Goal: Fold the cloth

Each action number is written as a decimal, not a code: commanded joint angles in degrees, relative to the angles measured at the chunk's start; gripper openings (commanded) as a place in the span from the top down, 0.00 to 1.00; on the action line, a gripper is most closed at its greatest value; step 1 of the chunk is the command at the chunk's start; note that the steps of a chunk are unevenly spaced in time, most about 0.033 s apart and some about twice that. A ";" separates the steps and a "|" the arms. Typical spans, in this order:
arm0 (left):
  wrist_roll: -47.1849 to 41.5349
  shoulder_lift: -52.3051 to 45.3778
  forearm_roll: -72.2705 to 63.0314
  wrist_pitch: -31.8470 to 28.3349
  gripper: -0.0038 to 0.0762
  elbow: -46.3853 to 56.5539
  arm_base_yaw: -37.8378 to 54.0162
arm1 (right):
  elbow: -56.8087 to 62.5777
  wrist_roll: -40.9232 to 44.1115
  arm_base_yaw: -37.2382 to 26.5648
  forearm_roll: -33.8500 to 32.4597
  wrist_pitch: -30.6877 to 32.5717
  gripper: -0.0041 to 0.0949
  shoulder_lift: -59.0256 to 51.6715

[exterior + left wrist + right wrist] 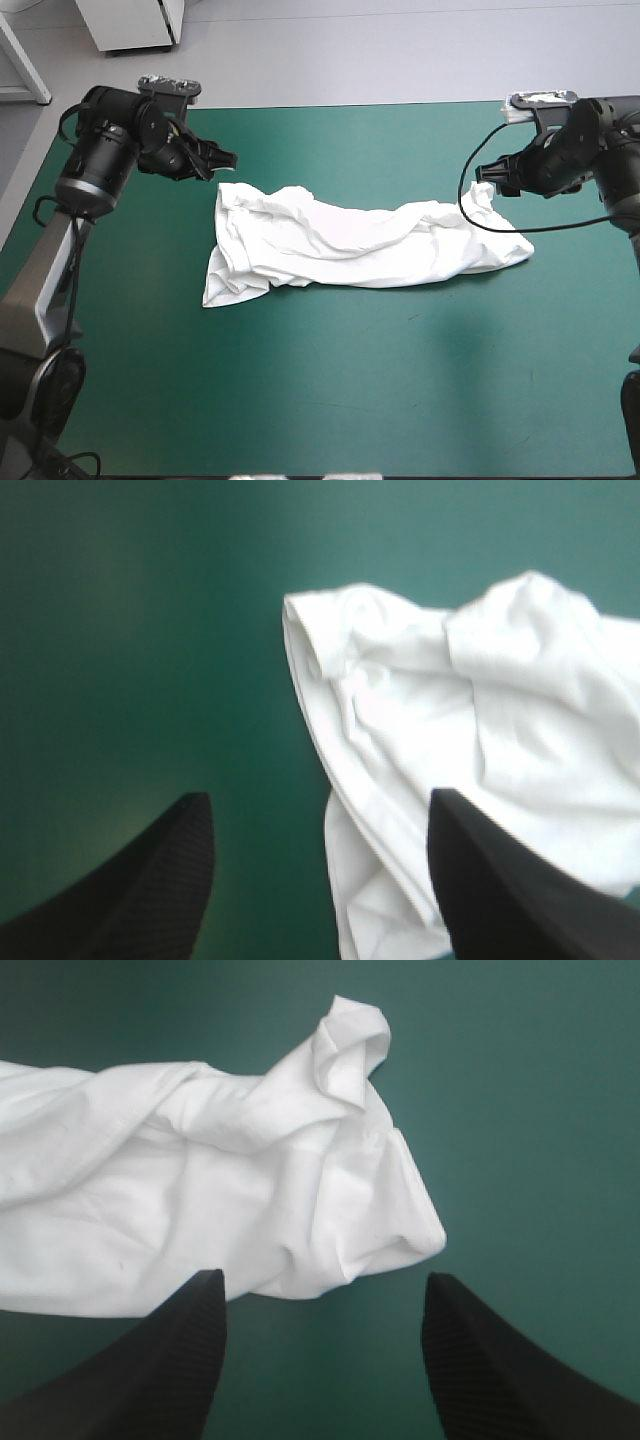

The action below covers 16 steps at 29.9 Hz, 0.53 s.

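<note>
T-shirt [360,245] lay crumpled in a long band across the middle of the counter [300,400], on its teal-green cover, in the high view. Near the band's left end, toward the far edge, was the left gripper [222,160]. At its right end, beside a raised fold, was the right gripper [492,182].

Left wrist view: black fingers [150,880] stood apart, open and empty. A doubled edge of the T-shirt [480,710] ran ahead of and between them, partly behind one finger.

Right wrist view: fingers [150,1360] apart, open, empty. The T-shirt's [200,1190] end, with one upstanding peak, lay just ahead of them.
</note>
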 commanded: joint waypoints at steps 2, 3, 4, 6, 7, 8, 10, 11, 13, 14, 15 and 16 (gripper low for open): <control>-1.89 -10.43 -1.44 2.46 0.41 11.85 -1.32 | 3.24 0.00 0.05 -3.19 -0.52 0.42 -6.19; -2.64 -11.89 -1.44 2.13 0.41 14.66 -1.88 | 3.80 0.00 0.05 -3.56 -0.61 0.42 -6.66; -3.84 -13.58 -1.21 1.23 0.41 18.10 -2.66 | 4.38 0.00 0.05 -3.65 -0.75 0.43 -7.06; -5.26 -15.94 -0.35 -1.57 0.41 23.81 -4.16 | 4.78 0.42 0.05 -3.65 -0.75 0.44 -7.27; -6.23 -16.57 0.01 -3.05 0.41 26.47 -4.88 | 4.78 0.70 0.05 -3.65 -0.75 0.44 -7.27; -6.74 -16.67 0.01 -3.64 0.41 28.62 -5.28 | 4.78 1.02 0.05 -3.37 -1.02 0.44 -7.27; -7.12 -16.04 -0.68 -3.87 0.41 32.06 -5.64 | 4.78 1.37 0.05 -3.14 -1.25 0.44 -7.27; -7.40 -15.59 -0.78 -3.99 0.41 33.35 -5.64 | 4.78 1.37 0.05 -3.14 -1.25 0.44 -7.27; -7.55 -14.73 -0.24 -4.72 0.41 35.00 -5.64 | 4.78 1.37 0.05 -3.14 -0.90 0.44 -7.27; -7.55 -14.08 -0.28 -5.39 0.41 35.39 -5.64 | 4.78 1.37 0.05 -3.14 -0.78 0.44 -7.27; -7.55 -13.47 -0.28 -6.06 0.41 35.39 -5.64 | 4.78 1.51 0.05 -3.14 -0.78 0.44 -7.27; -7.55 -12.95 -0.28 -6.80 0.41 35.39 -5.64 | 4.78 1.51 0.05 -3.14 -0.78 0.44 -7.27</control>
